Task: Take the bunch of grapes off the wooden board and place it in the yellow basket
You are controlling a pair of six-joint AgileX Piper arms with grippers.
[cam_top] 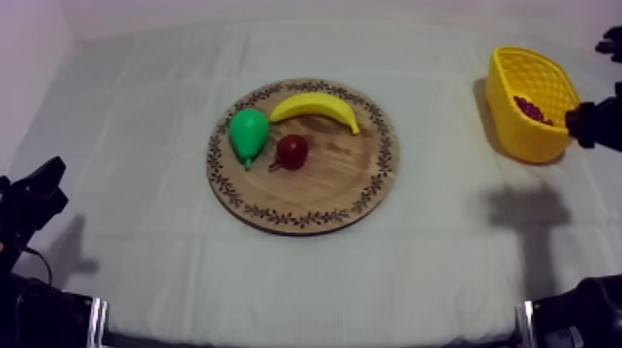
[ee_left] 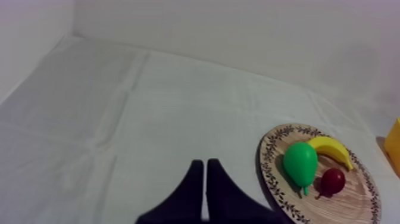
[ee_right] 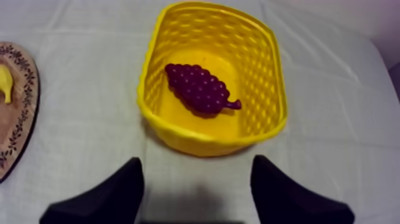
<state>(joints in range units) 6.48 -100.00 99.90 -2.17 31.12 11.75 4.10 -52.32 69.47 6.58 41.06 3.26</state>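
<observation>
The purple bunch of grapes (ee_right: 199,88) lies on the floor of the yellow basket (ee_right: 208,143), its stem toward the basket's right wall. My right gripper (ee_right: 196,159) is open just in front of the basket, fingers wide apart with nothing between them. From above, the right gripper (cam_top: 592,125) hangs at the right rim of the basket (cam_top: 518,88), where the grapes (cam_top: 532,109) show inside. My left gripper (ee_left: 204,164) is shut on nothing, low at the table's left side (cam_top: 42,185), well away from the wooden board (cam_top: 333,176).
On the board lie a green pear (cam_top: 248,131), a banana (cam_top: 317,106) and a small red fruit (cam_top: 292,151). The board's edge (ee_right: 15,119) is left of the basket. The basket stands at the far right of the table, near the cloth's edge.
</observation>
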